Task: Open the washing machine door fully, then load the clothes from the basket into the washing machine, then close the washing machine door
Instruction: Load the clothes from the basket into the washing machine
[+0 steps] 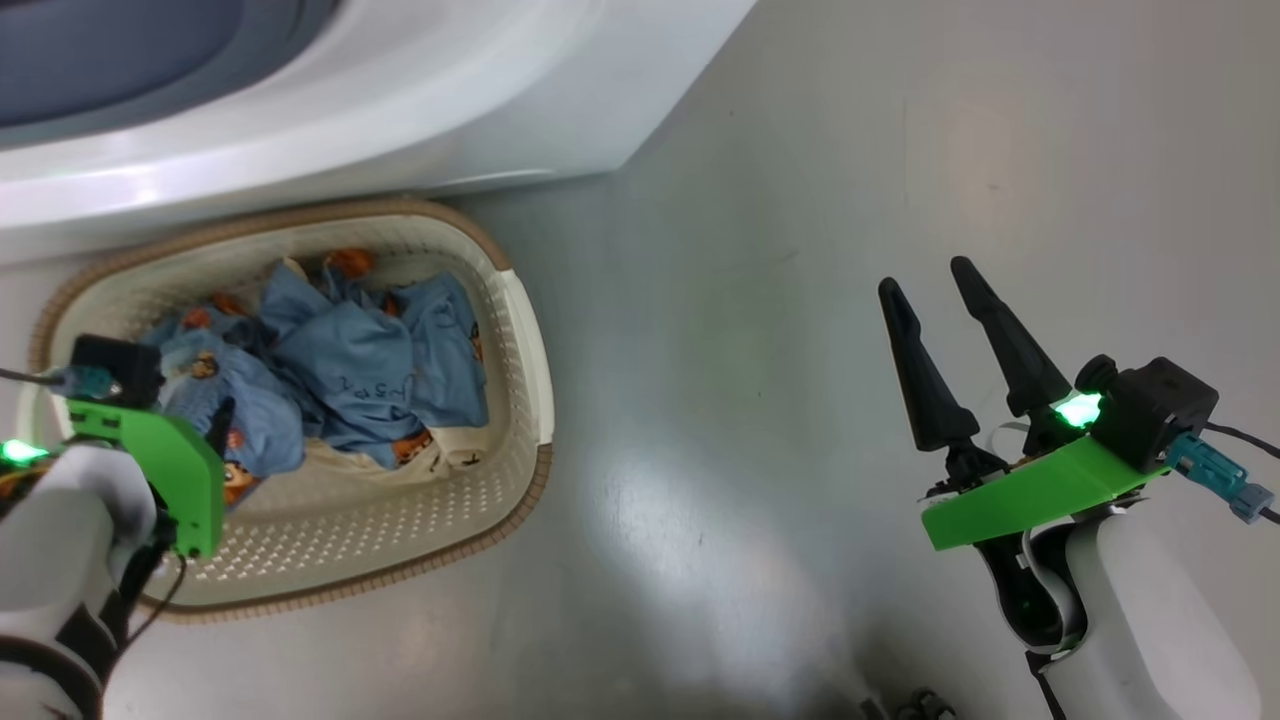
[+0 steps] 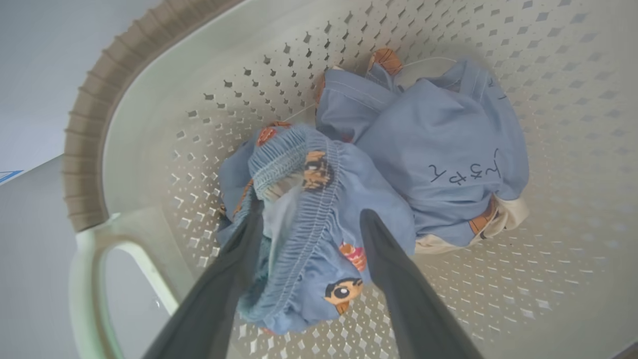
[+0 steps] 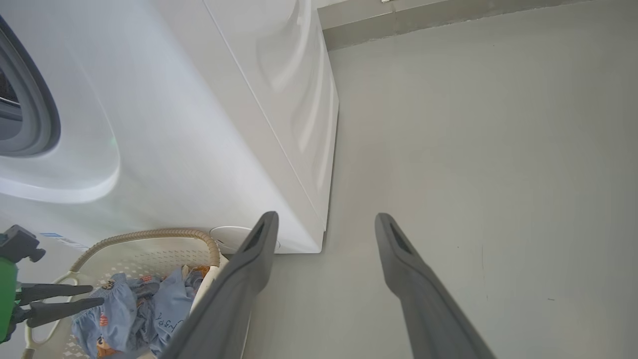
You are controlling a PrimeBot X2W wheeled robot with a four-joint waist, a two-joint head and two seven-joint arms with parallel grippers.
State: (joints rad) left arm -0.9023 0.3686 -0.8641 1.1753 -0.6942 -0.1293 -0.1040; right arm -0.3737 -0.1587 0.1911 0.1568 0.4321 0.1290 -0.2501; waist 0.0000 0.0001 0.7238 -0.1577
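Straddling an elastic-waisted blue piece (image 2: 319, 164), the left gripper (image 2: 311, 209) stands wide, a finger either side, ready to pinch. The clothes (image 2: 438, 149) lie heaped in the basket (image 2: 84, 149), parked beside the washing machine (image 1: 400, 100) for a short carry. The right gripper (image 1: 928, 278), also spread, waits clear at right.

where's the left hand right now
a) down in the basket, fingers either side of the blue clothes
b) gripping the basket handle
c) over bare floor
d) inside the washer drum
a: the left wrist view shows the open left hand down in the basket, its fingers on either side of a bunched part of the blue clothes.
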